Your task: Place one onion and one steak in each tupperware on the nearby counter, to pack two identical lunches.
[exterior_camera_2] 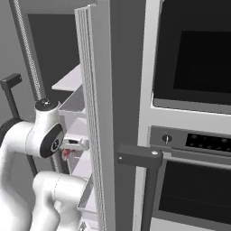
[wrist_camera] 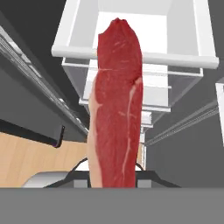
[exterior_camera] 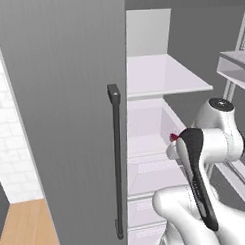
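A long slab of raw red steak (wrist_camera: 116,109) with a pale fat edge stands up from my gripper (wrist_camera: 114,177), which is shut on its lower end. The fingertips show on either side of the meat. In the left base view a small red bit of the steak (exterior_camera: 173,137) peeks out past my wrist, in front of the open fridge. From the right base view the steak (exterior_camera_2: 66,154) hangs just under my hand (exterior_camera_2: 75,144), beside the door's edge. The tupperware, the counter and the onion are out of view.
The grey fridge door (exterior_camera: 69,121) with a dark vertical handle (exterior_camera: 116,159) stands open on the left. White shelves (exterior_camera: 163,75) and drawers (exterior_camera: 146,173) fill the fridge. An oven stack (exterior_camera_2: 194,149) stands to the right. Below lies wood floor (exterior_camera: 25,228).
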Controlling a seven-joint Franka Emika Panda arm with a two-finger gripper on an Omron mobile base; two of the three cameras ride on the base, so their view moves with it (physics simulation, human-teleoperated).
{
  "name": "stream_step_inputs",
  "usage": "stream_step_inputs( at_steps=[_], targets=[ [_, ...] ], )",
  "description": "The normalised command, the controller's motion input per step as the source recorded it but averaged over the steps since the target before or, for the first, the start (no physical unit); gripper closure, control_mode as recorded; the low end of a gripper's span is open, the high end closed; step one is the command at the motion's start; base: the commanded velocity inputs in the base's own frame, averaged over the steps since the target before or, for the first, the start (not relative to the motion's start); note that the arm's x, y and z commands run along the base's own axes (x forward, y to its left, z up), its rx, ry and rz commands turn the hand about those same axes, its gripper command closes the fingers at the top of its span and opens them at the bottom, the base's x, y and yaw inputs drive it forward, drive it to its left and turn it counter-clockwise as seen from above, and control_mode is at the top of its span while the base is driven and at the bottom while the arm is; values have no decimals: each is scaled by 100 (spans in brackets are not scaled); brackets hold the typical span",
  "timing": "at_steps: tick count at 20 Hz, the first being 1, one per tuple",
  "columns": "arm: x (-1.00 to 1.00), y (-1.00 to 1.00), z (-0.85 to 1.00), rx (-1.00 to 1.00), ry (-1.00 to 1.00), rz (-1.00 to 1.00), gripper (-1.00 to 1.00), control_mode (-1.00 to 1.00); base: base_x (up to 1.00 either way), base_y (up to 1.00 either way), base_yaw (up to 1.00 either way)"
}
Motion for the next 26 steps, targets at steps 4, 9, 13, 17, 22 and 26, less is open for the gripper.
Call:
stream_step_inputs(
  at_steps=[4, 9, 13, 17, 22, 26],
  targets=[
    [-100, 0, 100, 0, -11, -1, 100, -100, 0, 0, 0],
    [-67, 4, 29, -2, 0, 0, 100, -100, 0, 0, 0],
    [-50, 0, 0, -1, 0, 0, 100, -100, 0, 0, 0],
    [-39, 0, -8, -2, 4, 0, 100, 100, -50, 0, 0],
    [0, 0, 0, 0, 0, 0, 100, 100, -100, 0, 0],
    [0, 0, 0, 0, 0, 0, 100, 100, -100, -8, -2]
  ],
)
